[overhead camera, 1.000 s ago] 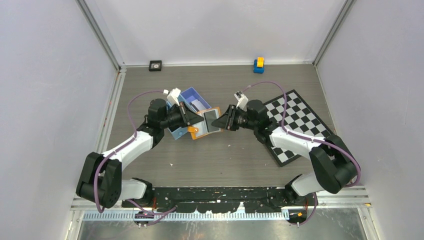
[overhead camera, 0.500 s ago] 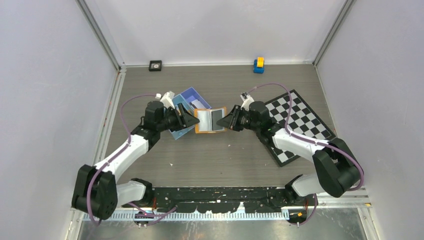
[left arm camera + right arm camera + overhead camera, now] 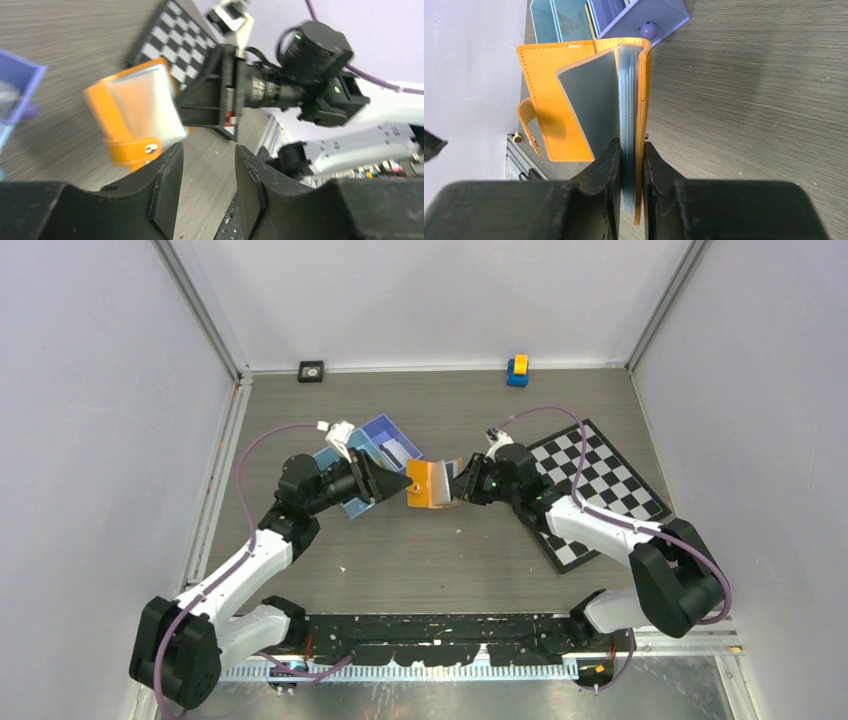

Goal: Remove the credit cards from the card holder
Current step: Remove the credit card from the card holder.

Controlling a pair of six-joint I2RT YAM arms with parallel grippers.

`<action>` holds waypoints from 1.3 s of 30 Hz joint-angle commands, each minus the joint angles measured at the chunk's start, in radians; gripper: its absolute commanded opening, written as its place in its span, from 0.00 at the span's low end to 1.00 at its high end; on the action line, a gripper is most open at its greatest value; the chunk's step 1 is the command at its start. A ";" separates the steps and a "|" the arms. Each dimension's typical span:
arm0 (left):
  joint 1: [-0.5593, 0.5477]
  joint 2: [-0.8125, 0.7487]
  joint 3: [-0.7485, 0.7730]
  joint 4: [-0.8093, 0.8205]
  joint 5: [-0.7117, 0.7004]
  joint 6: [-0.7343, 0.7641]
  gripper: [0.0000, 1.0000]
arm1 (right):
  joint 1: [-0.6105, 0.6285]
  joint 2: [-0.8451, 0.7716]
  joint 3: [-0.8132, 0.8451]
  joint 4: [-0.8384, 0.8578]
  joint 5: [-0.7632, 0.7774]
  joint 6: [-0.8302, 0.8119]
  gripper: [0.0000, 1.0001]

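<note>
The orange card holder (image 3: 432, 483) hangs open between the two grippers. My right gripper (image 3: 457, 483) is shut on one cover and the stack of pale blue cards (image 3: 627, 100) beside it; the jaws (image 3: 630, 155) pinch both. A grey-blue card leaf (image 3: 591, 100) stands out from the holder's other cover (image 3: 544, 85), whose snap strap hangs down. My left gripper (image 3: 400, 483) is open and empty just left of the holder. In the left wrist view the holder (image 3: 132, 115) lies beyond the fingertips (image 3: 207, 160), apart from them.
The blue three-compartment tray (image 3: 375, 445) sits just behind the left gripper, with cards in it (image 3: 569, 17). A checkerboard mat (image 3: 600, 480) lies under the right arm. A blue-and-yellow block (image 3: 517, 370) and a small black object (image 3: 311, 370) sit at the back wall.
The left gripper has let go of the holder and opened. The holder is still open face-up in the right gripper, but its leaves have swung toward that gripper, orange inside of the left cover showing.
</note>
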 commanded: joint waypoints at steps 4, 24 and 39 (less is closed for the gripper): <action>-0.143 0.094 0.077 0.090 0.055 0.069 0.44 | 0.153 -0.025 0.134 -0.093 0.197 -0.161 0.01; -0.148 0.092 0.073 -0.034 -0.173 0.083 0.00 | 0.292 0.014 0.199 -0.156 0.360 -0.261 0.01; -0.147 0.271 0.203 -0.279 -0.229 0.119 0.00 | 0.316 0.023 0.209 -0.172 0.410 -0.266 0.01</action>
